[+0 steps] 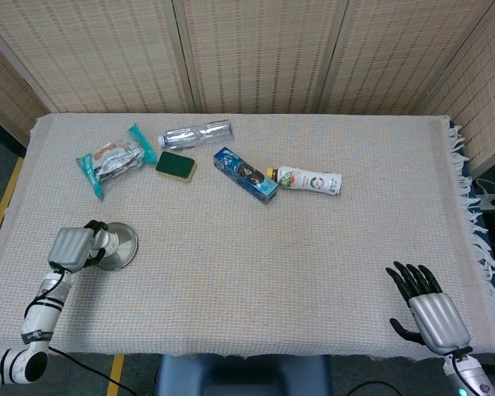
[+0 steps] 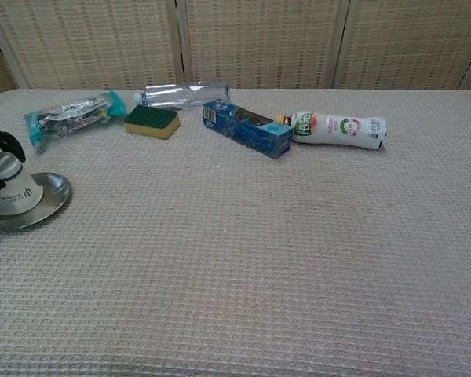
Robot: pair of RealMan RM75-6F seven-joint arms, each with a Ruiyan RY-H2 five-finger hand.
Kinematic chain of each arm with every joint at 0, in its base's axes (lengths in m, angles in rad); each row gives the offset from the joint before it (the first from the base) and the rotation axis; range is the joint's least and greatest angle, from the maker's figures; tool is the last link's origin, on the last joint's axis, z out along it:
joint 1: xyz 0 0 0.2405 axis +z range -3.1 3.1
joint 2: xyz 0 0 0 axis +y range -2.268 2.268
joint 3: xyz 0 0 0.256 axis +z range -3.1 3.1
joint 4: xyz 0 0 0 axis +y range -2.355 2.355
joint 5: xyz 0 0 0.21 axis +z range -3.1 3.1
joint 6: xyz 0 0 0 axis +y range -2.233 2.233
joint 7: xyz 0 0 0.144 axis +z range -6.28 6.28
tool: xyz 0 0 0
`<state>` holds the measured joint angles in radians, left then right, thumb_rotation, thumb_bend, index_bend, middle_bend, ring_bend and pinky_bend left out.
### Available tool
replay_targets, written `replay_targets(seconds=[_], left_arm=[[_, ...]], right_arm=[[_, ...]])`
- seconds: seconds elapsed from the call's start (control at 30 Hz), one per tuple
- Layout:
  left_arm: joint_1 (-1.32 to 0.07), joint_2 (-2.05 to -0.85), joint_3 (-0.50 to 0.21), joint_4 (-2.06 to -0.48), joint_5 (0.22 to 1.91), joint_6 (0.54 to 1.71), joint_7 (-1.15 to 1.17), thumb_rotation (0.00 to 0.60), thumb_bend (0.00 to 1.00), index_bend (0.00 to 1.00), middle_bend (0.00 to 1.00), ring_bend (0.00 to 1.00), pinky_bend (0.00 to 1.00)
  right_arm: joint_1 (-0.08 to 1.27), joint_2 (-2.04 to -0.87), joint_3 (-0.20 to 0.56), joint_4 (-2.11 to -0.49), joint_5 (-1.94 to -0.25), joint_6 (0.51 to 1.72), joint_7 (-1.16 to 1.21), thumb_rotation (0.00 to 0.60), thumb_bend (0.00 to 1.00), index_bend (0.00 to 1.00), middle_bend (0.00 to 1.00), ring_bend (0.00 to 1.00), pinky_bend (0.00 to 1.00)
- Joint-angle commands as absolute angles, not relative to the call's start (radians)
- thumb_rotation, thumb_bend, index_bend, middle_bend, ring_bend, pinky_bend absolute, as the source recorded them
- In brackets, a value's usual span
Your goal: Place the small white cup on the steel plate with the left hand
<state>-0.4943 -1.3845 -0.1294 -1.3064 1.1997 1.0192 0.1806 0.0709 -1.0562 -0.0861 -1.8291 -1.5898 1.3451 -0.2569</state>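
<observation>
One small white cup [image 2: 8, 192] sits upside down on one steel plate [image 2: 47, 200], left hand [image 1: 73, 247] gripping it.

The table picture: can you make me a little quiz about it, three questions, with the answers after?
1. True or false: the cup stands upside down on the plate.
2. What lies nearest the sponge: A the clear bottle, B the plate, C the white bottle?
3. Fill in: the blue box lies between the sponge and the ____ bottle.

Key: 1 true. 2 A. 3 white.
</observation>
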Motion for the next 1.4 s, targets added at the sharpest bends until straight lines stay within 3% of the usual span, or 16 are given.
replay_targets(seconds=[0.03, 0.3, 0.5, 0.63, 0.83, 1.3, 1.4], left_arm=[[-0.499, -1.312, -0.116, -1.399, 1.239, 0.938, 0.021, 0.600, 0.45, 0.52, 0.71, 0.61, 0.76], [-0.507, -1.292, -0.125, -1.374, 1.255, 0.900, -0.128, 0.600, 0.45, 0.52, 0.71, 0.61, 0.76], [-0.469, -1.333, -0.133, -1.311, 1.305, 1.065, -0.074, 0.600, 0.45, 0.52, 0.71, 0.61, 0.76], [-0.459, -1.340, -0.133, -1.306, 1.312, 1.102, -0.047, 0.600, 0.45, 0.52, 0.71, 0.61, 0.76], [-0.348, -1.308, -0.094, -1.353, 1.313, 1.265, 0.081, 0.600, 0.45, 0.51, 0.71, 0.61, 0.76], [-0.281, -1.333, -0.059, -1.288, 1.258, 1.230, 0.099, 0.600, 0.43, 0.50, 0.70, 0.61, 0.66], [-0.284, -1.330, -0.052, -1.293, 1.256, 1.204, 0.104, 0.600, 0.41, 0.45, 0.65, 0.57, 0.63]], right_arm=[[0.071, -1.056, -0.087, -1.830, -1.592, 1.345, -0.257, 0.527, 0.19, 0.00, 0.00, 0.00, 0.00], [0.067, -1.052, -0.090, -1.834, -1.596, 1.349, -0.256, 0.527, 0.19, 0.00, 0.00, 0.00, 0.00], [0.069, -1.055, -0.091, -1.835, -1.593, 1.342, -0.261, 0.528, 0.19, 0.00, 0.00, 0.00, 0.00], [0.070, -1.056, -0.091, -1.836, -1.592, 1.339, -0.263, 0.527, 0.19, 0.00, 0.00, 0.00, 0.00], [0.069, -1.053, -0.091, -1.838, -1.595, 1.343, -0.260, 0.526, 0.19, 0.00, 0.00, 0.00, 0.00], [0.067, -1.051, -0.095, -1.843, -1.610, 1.348, -0.258, 0.526, 0.19, 0.00, 0.00, 0.00, 0.00], [0.064, -1.050, -0.096, -1.844, -1.613, 1.355, -0.257, 0.527, 0.19, 0.00, 0.00, 0.00, 0.00]])
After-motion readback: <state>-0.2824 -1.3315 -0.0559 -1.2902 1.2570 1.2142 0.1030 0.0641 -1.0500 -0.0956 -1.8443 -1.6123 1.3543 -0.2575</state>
